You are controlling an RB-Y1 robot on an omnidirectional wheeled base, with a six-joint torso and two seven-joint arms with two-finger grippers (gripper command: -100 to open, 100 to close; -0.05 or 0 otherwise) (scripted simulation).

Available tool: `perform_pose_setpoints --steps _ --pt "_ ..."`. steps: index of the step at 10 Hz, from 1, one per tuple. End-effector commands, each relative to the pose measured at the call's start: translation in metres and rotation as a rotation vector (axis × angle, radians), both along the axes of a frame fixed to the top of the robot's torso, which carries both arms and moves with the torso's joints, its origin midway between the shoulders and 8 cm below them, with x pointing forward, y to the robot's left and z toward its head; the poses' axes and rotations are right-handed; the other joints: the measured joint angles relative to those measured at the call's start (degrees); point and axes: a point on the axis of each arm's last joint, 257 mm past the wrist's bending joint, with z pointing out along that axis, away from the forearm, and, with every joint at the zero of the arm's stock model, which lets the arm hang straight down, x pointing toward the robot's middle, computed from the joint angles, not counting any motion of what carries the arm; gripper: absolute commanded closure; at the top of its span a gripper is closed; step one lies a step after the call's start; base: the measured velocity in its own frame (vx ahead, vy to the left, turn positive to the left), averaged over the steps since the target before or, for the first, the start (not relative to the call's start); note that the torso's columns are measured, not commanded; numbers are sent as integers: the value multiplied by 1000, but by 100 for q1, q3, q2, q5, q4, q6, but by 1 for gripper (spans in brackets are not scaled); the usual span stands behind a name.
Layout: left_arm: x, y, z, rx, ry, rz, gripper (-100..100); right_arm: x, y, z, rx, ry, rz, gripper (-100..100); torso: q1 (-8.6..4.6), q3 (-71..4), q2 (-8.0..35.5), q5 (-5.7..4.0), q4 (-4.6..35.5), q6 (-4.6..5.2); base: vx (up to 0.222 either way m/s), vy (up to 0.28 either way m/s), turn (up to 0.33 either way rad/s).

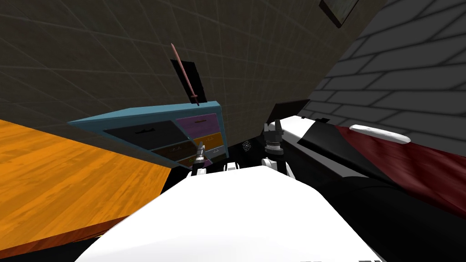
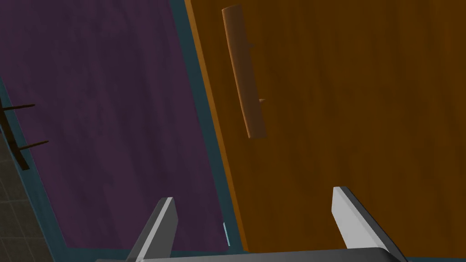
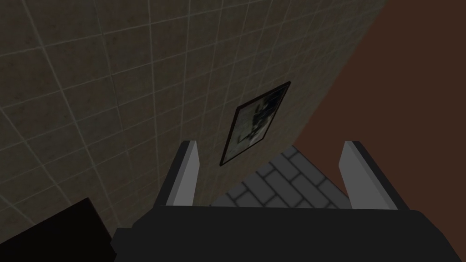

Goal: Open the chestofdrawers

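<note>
Hovering near the orange handle [image 2: 243, 73], the left gripper [image 2: 253, 194] is wide open, empty; the right gripper [image 3: 269, 143] is open too. This handle looks rigid: grasp its middle.

no readable text, labels, numbers, signs

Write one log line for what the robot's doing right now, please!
step: approach | left gripper: open, at chest of drawers, facing orange drawer, handle not gripped | right gripper: open, held up
</note>
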Motion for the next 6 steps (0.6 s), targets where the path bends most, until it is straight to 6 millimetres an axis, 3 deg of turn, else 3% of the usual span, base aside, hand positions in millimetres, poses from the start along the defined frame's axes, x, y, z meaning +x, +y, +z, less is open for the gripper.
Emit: perform_pose_setpoints --steps 1,4,5,6 --pt "1 -14 -16 -59 21 13 -100 0 0 0 0 0 0 0 -2 -4 -6 -1 -1 0 64 -27 -6" --pt "2 -31 -25 -127 28 27 -100 0 0 0 0 0 0 0 4 1 3 1 1 0 33 -19 -2" --pt "2 -28 -25 -115 27 25 -100 0 0 0 0 0 0 0 7 2 3 1 1 0 8 -4 -1" --pt "13 -39 -19 -117 28 19 -100 0 0 0 0 0 0 0 8 2 3 1 1 -1 18 28 46"
